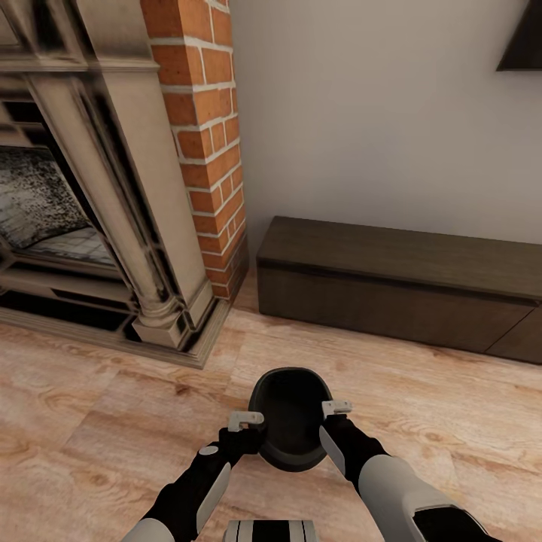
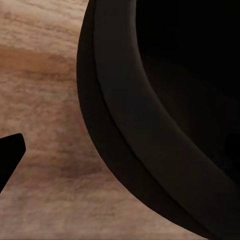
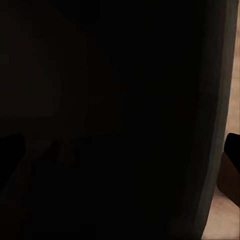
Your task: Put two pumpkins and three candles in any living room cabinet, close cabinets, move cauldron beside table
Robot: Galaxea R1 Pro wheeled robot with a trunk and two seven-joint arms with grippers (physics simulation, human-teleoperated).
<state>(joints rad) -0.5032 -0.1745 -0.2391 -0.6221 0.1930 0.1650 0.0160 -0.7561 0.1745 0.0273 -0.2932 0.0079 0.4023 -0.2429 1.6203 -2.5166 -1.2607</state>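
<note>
From the head camera, the black round-bellied cauldron [image 1: 290, 421] is sitting between both arms above the pale wooden floor [image 1: 90, 399], the left end effector [image 1: 246, 420] and right end effector [image 1: 336, 408] pressing its opposite rims; whether either is clamping, I cannot tell. The long dark-brown wooden cabinet [image 1: 399, 286] is standing closed against the wall. At the left wrist, the cauldron's curved rim [image 2: 150, 130] is looming over floorboards. At the right wrist, its dark wall [image 3: 100, 120] is crowding the lens.

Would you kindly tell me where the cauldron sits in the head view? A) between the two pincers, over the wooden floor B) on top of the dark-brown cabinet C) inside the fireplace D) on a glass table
A: the cauldron sits between the left pincer and right pincer, over the wooden floor, short of the cabinet.
</note>
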